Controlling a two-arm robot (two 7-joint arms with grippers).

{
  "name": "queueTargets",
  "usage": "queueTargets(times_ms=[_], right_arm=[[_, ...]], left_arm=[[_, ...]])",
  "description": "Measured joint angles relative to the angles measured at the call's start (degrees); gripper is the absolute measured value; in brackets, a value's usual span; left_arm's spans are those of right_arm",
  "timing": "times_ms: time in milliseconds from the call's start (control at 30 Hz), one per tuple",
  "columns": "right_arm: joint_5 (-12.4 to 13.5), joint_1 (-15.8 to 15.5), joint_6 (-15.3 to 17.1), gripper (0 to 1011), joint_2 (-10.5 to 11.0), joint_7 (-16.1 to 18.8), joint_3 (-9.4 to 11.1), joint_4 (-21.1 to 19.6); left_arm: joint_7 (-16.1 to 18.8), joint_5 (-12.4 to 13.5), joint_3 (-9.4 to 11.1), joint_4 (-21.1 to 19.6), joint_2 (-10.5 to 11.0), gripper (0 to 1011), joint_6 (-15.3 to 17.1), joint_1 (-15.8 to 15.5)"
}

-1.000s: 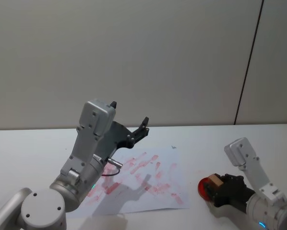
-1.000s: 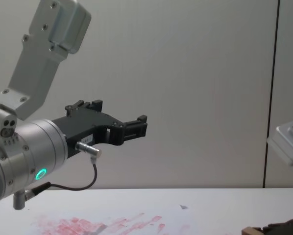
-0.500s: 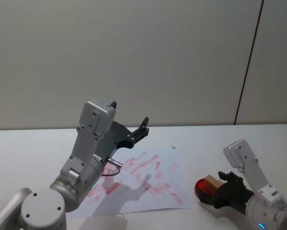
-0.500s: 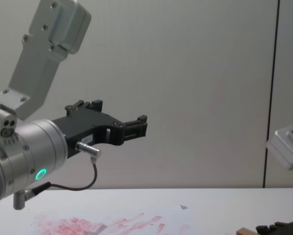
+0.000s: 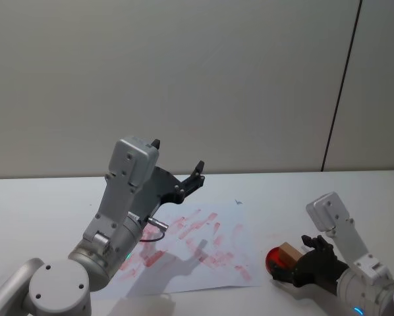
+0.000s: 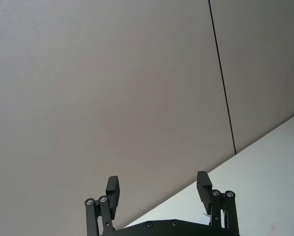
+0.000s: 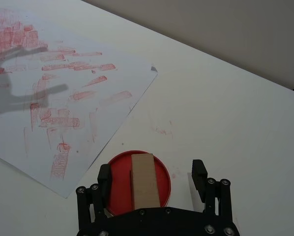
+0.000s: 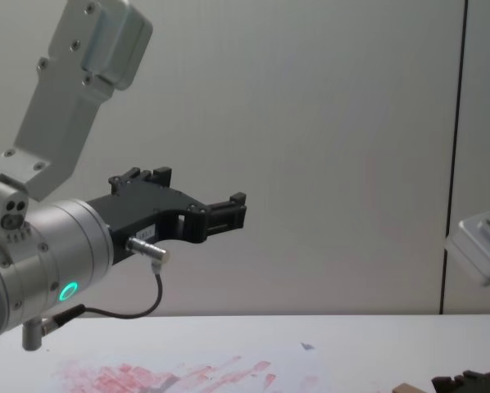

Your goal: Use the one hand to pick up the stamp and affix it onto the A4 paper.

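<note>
Right gripper (image 7: 152,179) is what I'm driving, and over the last second it has opened in place. In my head view the stamp (image 5: 288,252) and the red ink pad (image 5: 275,257) under it now show further out from the fingers than they did a second ago. I read that as a release, not a grasp: the fingers were closed on the stamp and have just let it go.

Through the right wrist camera the jaws stand spread, wider than the stamp. The stamp (image 7: 145,180) lies flat on the ink pad (image 7: 137,182), between the two fingers but nearer one of them, and I can see a gap on each side, so the gripper holds nothing. I cannot tell whether that nearer finger touches the pad's rim.

The paper sits just beyond the pad from the gripper, its near corner close to the pad's edge, already covered in smeared red prints.

My left gripper (image 5: 184,184) hangs parked above the paper, fingers apart and empty.
</note>
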Motion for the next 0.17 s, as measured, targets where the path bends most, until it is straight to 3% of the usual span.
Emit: queueTargets(times_ms=[167], right_arm=[[0.0,0.0,0.0,1001,0.0,0.0,0.0,0.0]], left_arm=[[0.0,0.0,0.0,0.0,0.0,1001,0.0,0.0]])
